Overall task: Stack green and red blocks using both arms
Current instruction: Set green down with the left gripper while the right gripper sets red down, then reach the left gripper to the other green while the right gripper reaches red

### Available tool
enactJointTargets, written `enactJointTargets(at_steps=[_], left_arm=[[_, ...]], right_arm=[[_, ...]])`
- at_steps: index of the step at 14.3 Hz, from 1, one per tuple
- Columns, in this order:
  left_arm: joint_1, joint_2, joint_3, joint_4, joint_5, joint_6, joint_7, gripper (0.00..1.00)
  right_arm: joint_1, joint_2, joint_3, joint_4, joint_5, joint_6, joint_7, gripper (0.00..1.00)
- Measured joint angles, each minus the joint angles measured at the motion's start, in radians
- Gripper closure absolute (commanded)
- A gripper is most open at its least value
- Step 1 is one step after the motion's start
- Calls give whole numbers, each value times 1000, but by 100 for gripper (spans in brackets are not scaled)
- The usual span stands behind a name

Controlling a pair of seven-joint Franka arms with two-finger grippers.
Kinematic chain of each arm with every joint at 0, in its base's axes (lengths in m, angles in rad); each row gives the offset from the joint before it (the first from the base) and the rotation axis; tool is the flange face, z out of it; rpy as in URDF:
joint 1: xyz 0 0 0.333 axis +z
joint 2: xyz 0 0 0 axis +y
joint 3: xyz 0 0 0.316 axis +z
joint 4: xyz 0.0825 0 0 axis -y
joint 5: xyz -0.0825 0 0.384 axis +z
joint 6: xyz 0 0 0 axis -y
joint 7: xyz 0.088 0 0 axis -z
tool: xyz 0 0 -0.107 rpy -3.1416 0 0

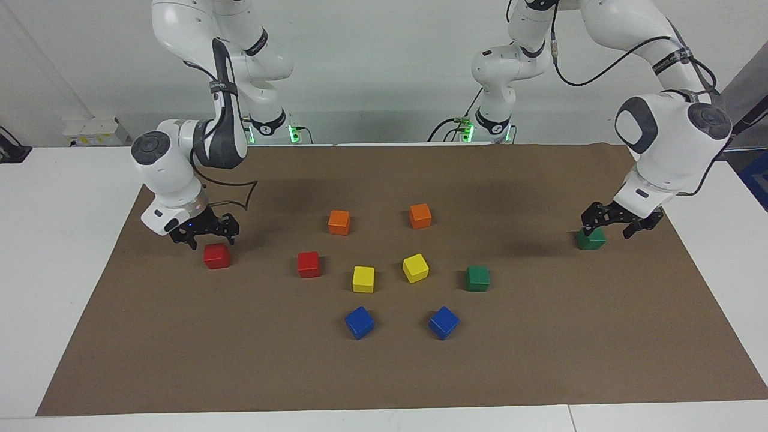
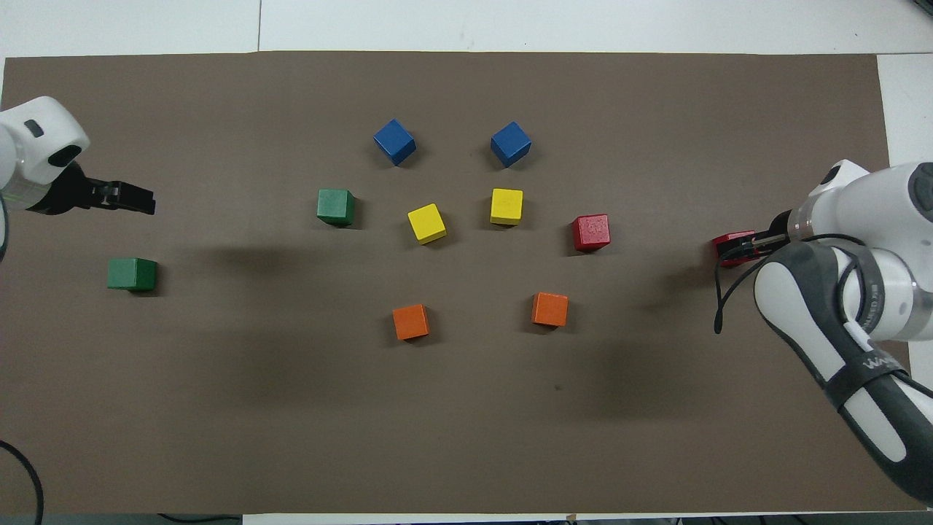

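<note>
At the left arm's end of the table [image 1: 708, 252], the left pincer [image 1: 608, 230] hangs high near the outer green block [image 1: 591, 239], fingers spread and holding nothing. The fingertips stand well above the block's top face; there is no contact. The block sits off to the side of the pincer, toward the orange blocks' side of the table.

At the right arm's end, the right pincer [image 1: 211, 240] hangs low over the outer red block [image 1: 216, 255], fingers likewise spread and holding nothing. The block rests on the table directly below the gap.

The inner green block [image 1: 477, 278] and the inner red block [image 1: 309, 264] lie nearer the middle of the table, well apart from both pincers. Each arm is nearer to its own colour pair. No block is stacked yet.

Judgement: the step in hand is the move to each inner block. The deciding relation is vertical alignment: each block must sit between the fingers before closure. The blocks are cubes, so no long axis constrains the wrist angle.

View differences:
- The facing view shows the height of each pincer above the table.
- The overhead view shows the left pincer [image 2: 142, 200] away from the outer green block [image 2: 133, 275], which it shows whole.
- The overhead view shows the right pincer [image 2: 736, 248] covering most of the outer red block [image 2: 729, 240].
</note>
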Motion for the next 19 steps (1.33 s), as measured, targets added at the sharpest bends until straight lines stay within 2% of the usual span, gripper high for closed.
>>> enactJointTargets(at_steps=[3,5,8,10,14,19], left_arm=[[-137,13,-3,30,-36,12,-106,0],[-202,32,-3,42,-40,44,-139,0],[-279,99,-3,44,-40,119,-164,0],[-310,163,-2,54,-40,152,-168,0],[-334,281,-2,96,-40,220,-168,0],[-334,300,0,103,-40,222,-168,0]], right_arm=[[73,-23,4,176,3,-223,120,0],[153,-24,16,220,21,-250,266,0],[305,3,31,233,25,-185,481,0],[360,45,33,234,25,-120,553,1],[352,120,25,225,25,-14,558,1],[347,156,26,207,25,49,551,1]])
